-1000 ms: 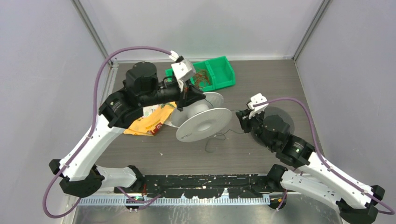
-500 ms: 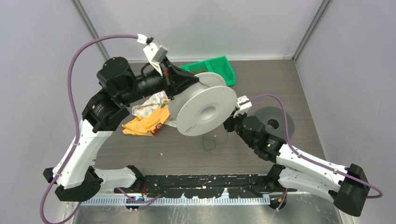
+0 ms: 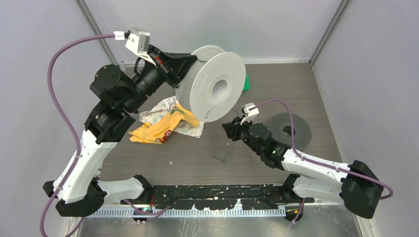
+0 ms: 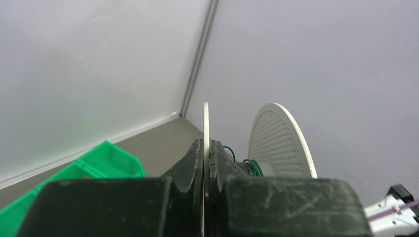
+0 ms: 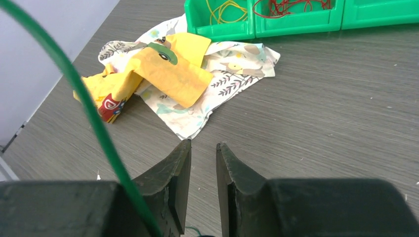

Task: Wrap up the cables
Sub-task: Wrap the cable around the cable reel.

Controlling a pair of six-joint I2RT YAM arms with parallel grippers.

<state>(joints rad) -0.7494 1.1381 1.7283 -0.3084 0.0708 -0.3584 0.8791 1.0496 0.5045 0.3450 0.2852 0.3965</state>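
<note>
My left gripper (image 3: 185,61) is shut on one flange of a white perforated spool (image 3: 217,89) and holds it high above the table's back, tilted on edge. In the left wrist view the jaws (image 4: 206,143) pinch the thin flange (image 4: 205,123), and dark green cable (image 4: 254,167) is wound on the hub. My right gripper (image 3: 228,129) is low over the table's middle, below the spool, slightly open with nothing between its fingers (image 5: 203,145). A green cable (image 5: 94,123) runs past the outside of its left finger. A loose loop of it (image 3: 221,158) lies on the table.
A green bin (image 5: 296,22) at the back holds yellow cables (image 5: 225,7) and red cables (image 5: 291,6); the spool mostly hides it from above (image 3: 245,83). A patterned cloth with yellow packets (image 3: 168,121) lies centre-left. A grey spool (image 3: 291,129) lies flat on the right.
My left arm has lifted the spool higher and further back and turned it on edge. My right arm has reached left towards the middle, under the spool.
</note>
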